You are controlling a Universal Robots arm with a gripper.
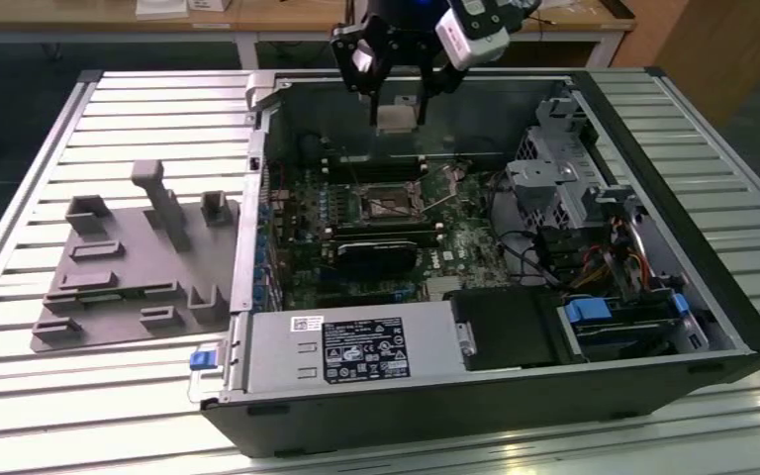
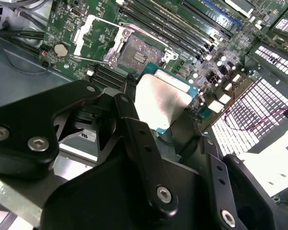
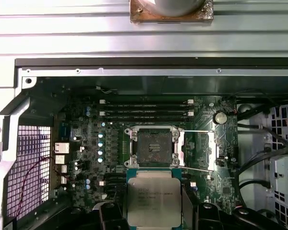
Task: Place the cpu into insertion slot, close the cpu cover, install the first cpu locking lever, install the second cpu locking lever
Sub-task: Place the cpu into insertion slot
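Note:
My gripper (image 1: 399,103) hangs over the open computer case, shut on the cpu (image 1: 398,121), a flat silvery square chip. In both wrist views the cpu (image 3: 151,191) (image 2: 159,95) sits level between the black fingers (image 3: 109,213), above the board and a little off to one side of the insertion slot (image 3: 152,146) (image 2: 137,53). The dark socket lies bare inside its silver rim. The cpu cover (image 3: 198,149) (image 2: 97,34) is swung open beside the socket, with green board showing through its cut-out. Two thin wire levers (image 3: 198,131) stand released along the cover's edges.
A black heatsink block (image 1: 380,252) sits on the board just below the socket (image 1: 387,203). Drive bays and cables (image 1: 592,228) crowd the exterior view's right, and the power supply (image 1: 353,346) lies along the front. A grey fixture tray (image 1: 142,267) rests on the slatted table at the exterior view's left.

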